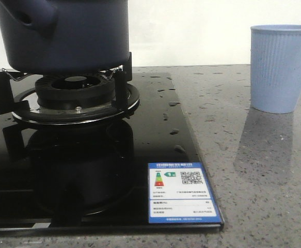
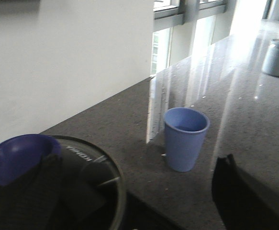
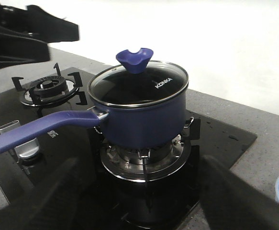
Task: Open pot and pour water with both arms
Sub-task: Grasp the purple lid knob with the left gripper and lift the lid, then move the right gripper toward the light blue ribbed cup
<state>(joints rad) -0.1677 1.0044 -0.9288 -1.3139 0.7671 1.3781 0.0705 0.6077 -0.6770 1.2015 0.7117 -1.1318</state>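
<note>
The dark navy pot stands on the near burner of a black glass hob. Its glass lid with a blue knob is on, and the long blue handle points away from the cup. My right gripper is open, low in front of the burner, its fingers wide apart with nothing between them. Over the lid and knob, my left gripper hangs open, holding nothing; one finger is over the counter. The left arm shows above the pot's handle.
A pale blue ribbed cup stands upright on the speckled grey counter, right of the hob. A second burner lies behind the pot. Water drops dot the hob's right edge. A white jar sits far along the counter.
</note>
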